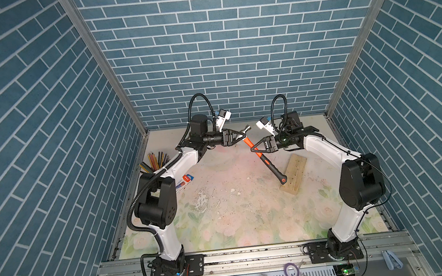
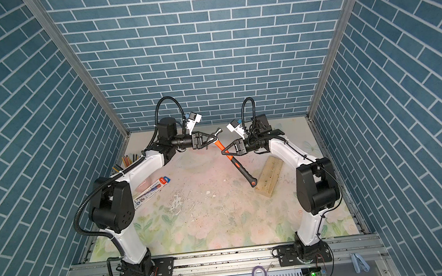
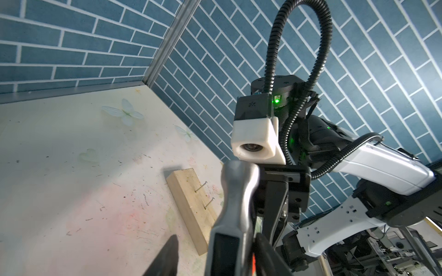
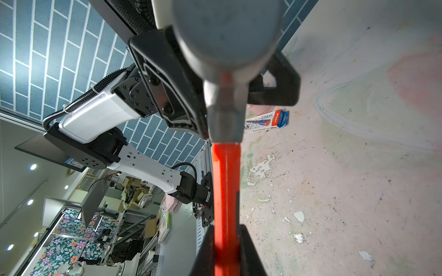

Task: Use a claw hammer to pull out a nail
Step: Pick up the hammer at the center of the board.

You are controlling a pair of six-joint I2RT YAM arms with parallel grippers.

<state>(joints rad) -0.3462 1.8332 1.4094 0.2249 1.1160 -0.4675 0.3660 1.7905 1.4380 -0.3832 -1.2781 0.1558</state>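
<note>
The hammer [image 1: 272,168] is held aloft, clamped at its orange handle by the right tool [image 1: 252,150], its long axis sloped from the head, straddled by the left tool [image 1: 240,136] with jaws apart, down to the black end above the block [image 1: 296,173] on the bench [image 1: 220,199], where the nails [image 3: 202,191] are found, nearer the right arm.
</note>
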